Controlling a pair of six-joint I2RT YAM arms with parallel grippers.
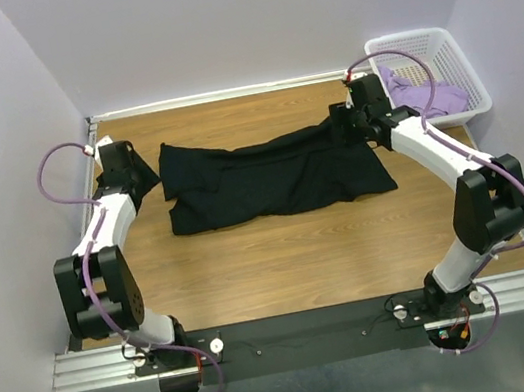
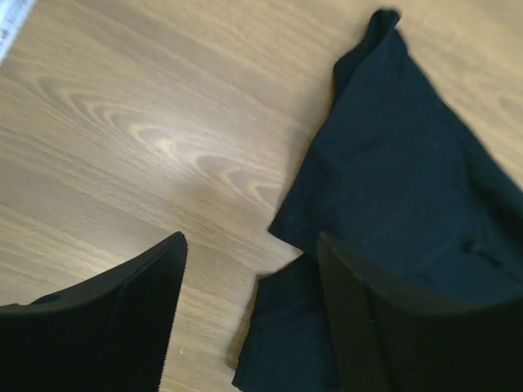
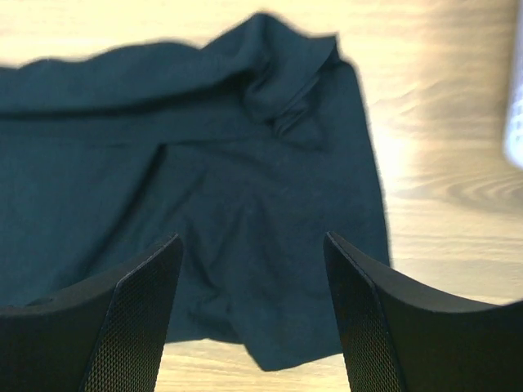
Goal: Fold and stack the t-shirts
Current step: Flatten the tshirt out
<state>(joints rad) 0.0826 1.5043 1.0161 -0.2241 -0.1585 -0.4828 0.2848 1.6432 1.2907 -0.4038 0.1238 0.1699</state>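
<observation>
The black t-shirt (image 1: 268, 174) lies spread and wrinkled across the middle of the wooden table. My left gripper (image 1: 142, 176) is open and empty at the shirt's left end. In the left wrist view (image 2: 249, 269) a corner of the black cloth (image 2: 409, 188) lies under and between the fingers (image 2: 122, 318). My right gripper (image 1: 343, 126) is open and empty over the shirt's far right part. In the right wrist view (image 3: 252, 245) it hangs above the black cloth (image 3: 204, 163). The lavender t-shirt (image 1: 427, 96) lies crumpled in the basket.
A white lattice basket (image 1: 416, 35) stands at the far right corner, close to my right arm; its edge shows in the right wrist view (image 3: 515, 106). Purple walls enclose the table on the left, back and right. Bare wood (image 1: 284, 263) lies between the shirt and the arm bases.
</observation>
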